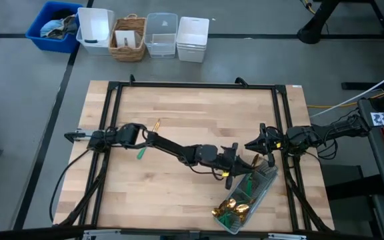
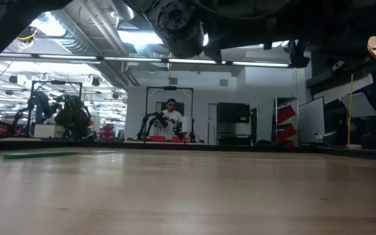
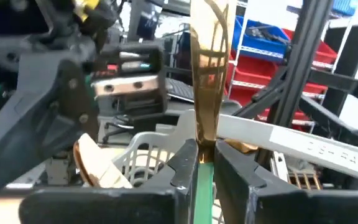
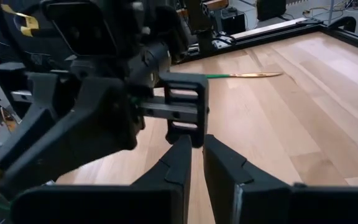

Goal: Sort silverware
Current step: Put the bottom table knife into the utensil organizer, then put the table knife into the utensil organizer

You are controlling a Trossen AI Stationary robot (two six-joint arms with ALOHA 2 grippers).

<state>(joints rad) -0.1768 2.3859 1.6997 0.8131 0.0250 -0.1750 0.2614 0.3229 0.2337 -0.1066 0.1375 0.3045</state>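
**Knife pinched upright in the left claw**

The left claw (image 3: 205,163) gripped a gold-bladed, green-handled knife (image 3: 207,74), a detail only its wrist view revealed. From above, it hung beside the clear tray (image 1: 269,180) near the surface's right edge. The right claw (image 4: 196,155) was nearly closed, empty.

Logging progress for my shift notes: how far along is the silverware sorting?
Early. One knife lies out on the table. The left gripper is shut on a knife near the tray; the right gripper waits beside it. Most pieces remain heaped in the tray.
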